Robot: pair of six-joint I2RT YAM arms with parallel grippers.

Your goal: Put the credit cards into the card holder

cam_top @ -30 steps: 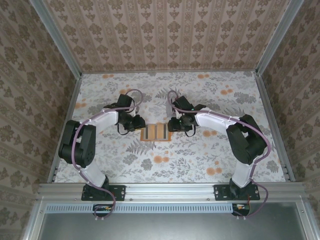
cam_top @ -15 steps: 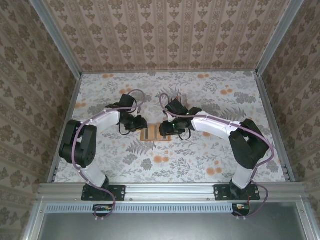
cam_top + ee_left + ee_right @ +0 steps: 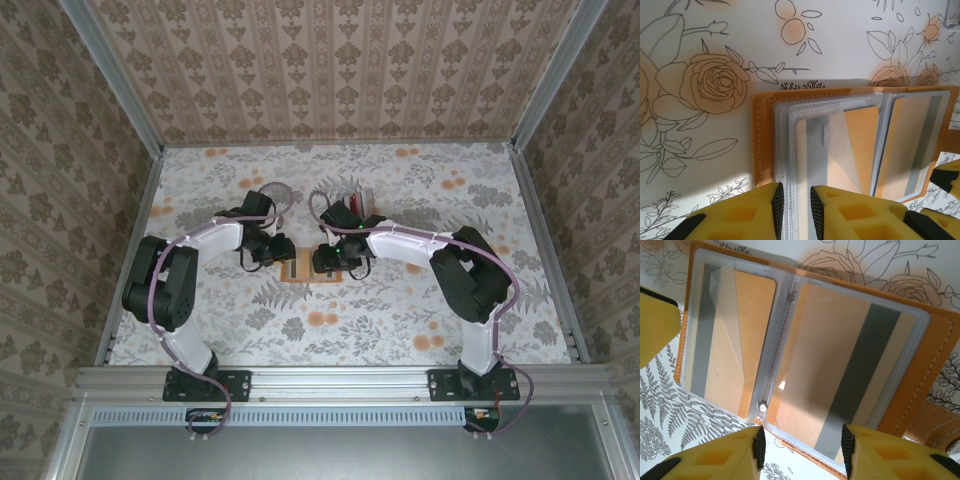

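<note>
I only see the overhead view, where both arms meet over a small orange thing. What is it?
Observer: The left wrist view shows an open card holder, orange outside, with clear sleeves inside.
Operator: Any cards in it?
Observer: Yes. The right wrist view shows two cards, one per sleeve, each with a grey stripe.
Operator: Is either arm gripping it?
Observer: The left gripper is part open over the holder, gripping nothing, and the right gripper is open.
</note>
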